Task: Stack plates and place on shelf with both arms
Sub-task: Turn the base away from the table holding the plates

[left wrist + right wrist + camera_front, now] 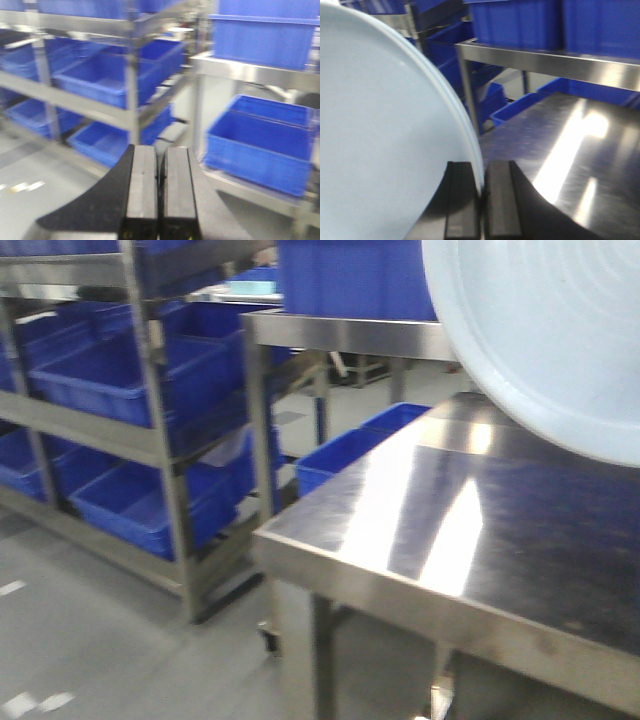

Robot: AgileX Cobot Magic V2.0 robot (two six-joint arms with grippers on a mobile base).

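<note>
The pale bluish-white plates (560, 330) hang tilted above the steel table's far right corner. In the right wrist view the plates (380, 125) fill the left half, and two rim lines run close together along the edge. My right gripper (481, 187) is shut on that rim, one finger on each face. My left gripper (160, 160) is shut with nothing between its fingers, held in the air facing the shelf (100, 107). The shelf (100, 425) stands at the left with blue crates on its tiers. Neither gripper shows in the front view.
A scratched steel table (450, 530) fills the lower right, with its corner near the middle of the front view. Behind it a second steel rack (350, 335) carries a blue crate (350, 275). More blue crates (345, 455) sit low between them. Grey floor (90, 640) lies at the left.
</note>
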